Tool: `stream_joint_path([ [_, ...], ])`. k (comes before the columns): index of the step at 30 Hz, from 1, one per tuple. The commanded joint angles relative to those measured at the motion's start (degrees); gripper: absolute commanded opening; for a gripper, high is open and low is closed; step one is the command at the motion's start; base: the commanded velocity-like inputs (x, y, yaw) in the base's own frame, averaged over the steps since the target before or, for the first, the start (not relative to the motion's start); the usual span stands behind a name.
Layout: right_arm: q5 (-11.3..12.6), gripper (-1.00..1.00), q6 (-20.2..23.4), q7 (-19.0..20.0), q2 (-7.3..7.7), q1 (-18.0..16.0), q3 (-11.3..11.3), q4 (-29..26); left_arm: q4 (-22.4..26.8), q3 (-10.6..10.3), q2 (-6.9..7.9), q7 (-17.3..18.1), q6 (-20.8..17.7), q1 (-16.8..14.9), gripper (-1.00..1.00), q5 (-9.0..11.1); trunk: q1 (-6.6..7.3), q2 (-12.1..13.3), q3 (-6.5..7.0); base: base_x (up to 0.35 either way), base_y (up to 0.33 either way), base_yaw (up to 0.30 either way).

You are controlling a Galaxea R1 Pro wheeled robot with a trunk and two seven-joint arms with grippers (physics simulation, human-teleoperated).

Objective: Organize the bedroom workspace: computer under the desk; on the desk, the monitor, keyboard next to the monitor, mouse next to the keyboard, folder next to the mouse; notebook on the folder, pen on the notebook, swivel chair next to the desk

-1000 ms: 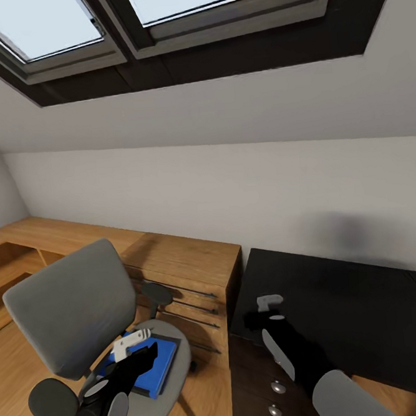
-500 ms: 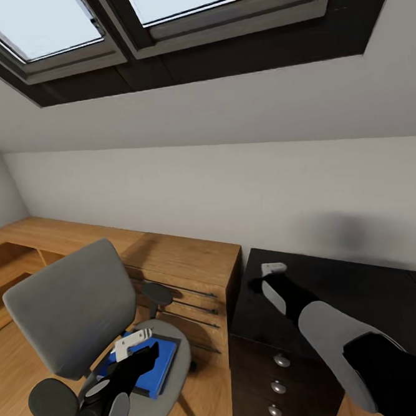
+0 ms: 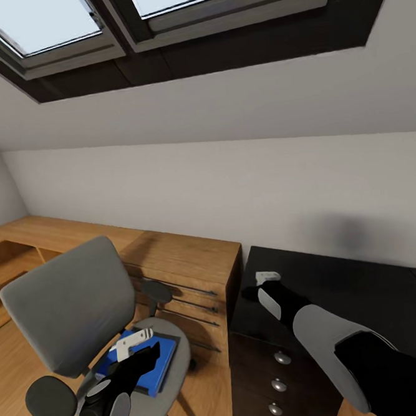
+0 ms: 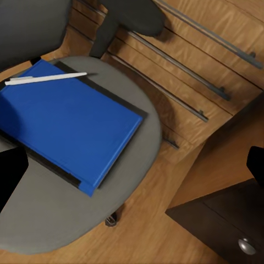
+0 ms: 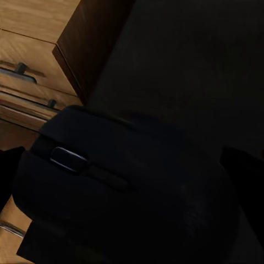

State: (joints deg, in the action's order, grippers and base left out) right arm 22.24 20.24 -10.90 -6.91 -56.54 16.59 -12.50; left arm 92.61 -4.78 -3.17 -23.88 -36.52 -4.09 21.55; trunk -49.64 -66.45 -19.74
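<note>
right tool (image 3: pixel 255 287) clenched on mouse (image 5: pixel 121 192), centre frame over black surface (image 3: pixel 365 296) | left tool (image 3: pixel 132 346), grip unclear, lower left above folder (image 4: pixel 66 124)

The folder (image 4: pixel 66 129) below the left gripper (image 3: pixel 132 345) is bright blue, with a dark strip, perhaps the notebook's (image 4: pixel 52 165) black cover, edging it and a white pen (image 4: pixel 44 78) across it. The swivel chair (image 3: pixel 69 316) is grey with black armrests. Between the right gripper's (image 3: pixel 255 289) fingers, the mouse (image 5: pixel 124 192) is near black over the glossy black desk (image 3: pixel 359 302). The counter (image 3: pixel 174 257) beside it is light wood.
</note>
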Motion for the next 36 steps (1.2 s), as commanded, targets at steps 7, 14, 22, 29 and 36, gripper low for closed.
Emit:
stream_joint_path([
  [7, 0.50, -1.00, 0.58, -0.14, 0.06, 0.04, 0.62, 0.31, -0.04, -0.05, 0.00, -0.55, -0.21, -0.04, 1.00, 0.68, -1.55, -2.87, -1.33, 0.000, 0.000, 0.000],
  [14, 0.37, -1.00, 1.99, -0.24, 0.00, 0.04, 0.64, 0.41, -0.12, -0.05, -0.03, -0.65, -0.22, -0.04, 1.00, 0.69, -3.09, -5.68, -2.59, 0.000, 0.000, 0.000],
  [22, 0.29, -1.00, 2.17, -0.18, -0.09, 0.08, 0.73, 1.04, -0.29, -0.05, -0.08, -0.74, -0.22, -0.04, 1.00, 0.68, -4.84, -8.89, -4.03, 0.000, 0.000, 0.000],
  [29, 0.18, -1.00, 2.53, -0.18, -0.27, 0.11, 0.88, 1.62, -0.32, -0.05, -0.08, -0.81, -0.22, -0.04, 1.00, 0.68, -6.38, -11.69, -5.28, 0.000, 0.000, 0.000],
  [36, 0.34, -1.00, 4.42, -0.18, -0.38, 0.12, 0.90, 1.68, -0.34, -0.05, -0.84, -0.81, -0.22, -0.04, 1.00, 0.69, -7.92, -14.50, -6.54, 0.000, 0.000, 0.000],
])
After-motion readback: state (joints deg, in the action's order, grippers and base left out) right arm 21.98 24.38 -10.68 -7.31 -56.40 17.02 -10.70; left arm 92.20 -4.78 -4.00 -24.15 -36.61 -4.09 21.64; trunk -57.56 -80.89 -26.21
